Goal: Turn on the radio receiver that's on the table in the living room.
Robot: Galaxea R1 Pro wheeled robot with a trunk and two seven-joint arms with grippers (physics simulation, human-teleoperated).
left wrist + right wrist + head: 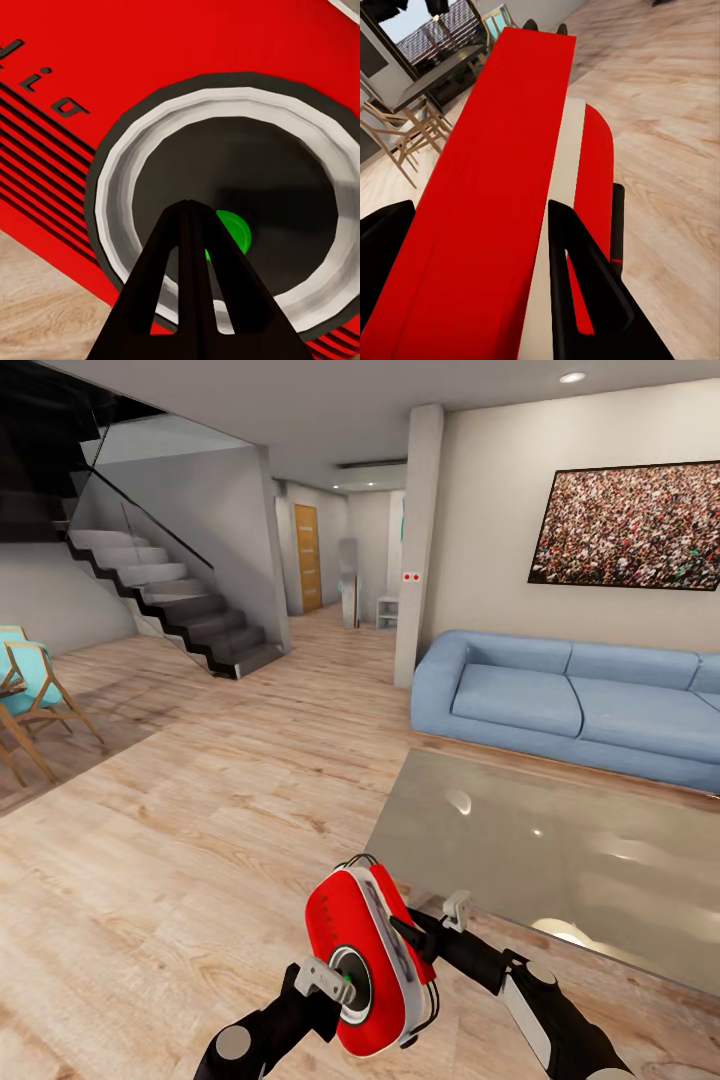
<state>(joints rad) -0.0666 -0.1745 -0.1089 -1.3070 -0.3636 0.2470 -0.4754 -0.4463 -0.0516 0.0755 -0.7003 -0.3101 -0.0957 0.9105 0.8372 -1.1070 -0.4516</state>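
Right gripper [405, 938] clamps red radio receiver [365, 960] edgewise, held in air near worktop [560, 850] corner | left gripper [196, 247] narrow, tip on dial [232, 217] | risk: press twists radio loose, dropping to wooden floor [180, 840].

Black lettering on the radio receiver's [225, 67] red face, partly cut off at frame edge, letters "dio" legible, no other text, numbers or brands readable
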